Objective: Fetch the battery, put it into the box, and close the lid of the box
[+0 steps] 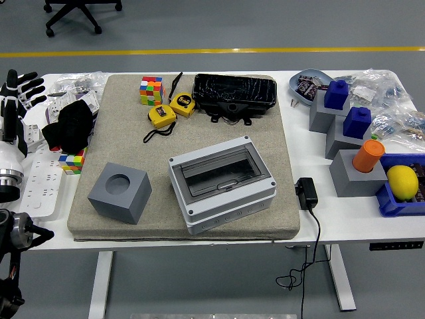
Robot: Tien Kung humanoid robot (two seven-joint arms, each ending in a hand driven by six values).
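Left hand (18, 90): seen at the far left edge, raised over the surface (345, 216), fingers spread apart and nothing held. The right hand is not seen.

Black cloth bundle (69, 124): laid at the left edge of the grey mat (219, 143), with a colour cube (71, 160) just beside it, next to a white power strip (41, 179).

Grey block (120, 193): set on the mat's near left, with a round recess in its top; the recess appears empty.

Second colour cube (151, 90): placed at the mat's far side. Two yellow tape measures (170, 109) lie beside it; their labels are too small to be read.

Black tray (234, 95): wrapped in glossy film, at the mat's far edge; contents cannot be made out.

Box (222, 183): grey, near the mat's front, its clear lid (221, 171) closed. No writing is legible on it.

Black adapter (306, 192): laid just right of the mat, cable hanging over the near edge.

Blue dish (311, 84): holds small dark items, possibly batteries, but this cannot be told for certain.

Three grey stands (346, 174): two topped by blue pieces, one by an orange cylinder (368, 155).

Blue bin (396, 199): holds a lemon (402, 182).
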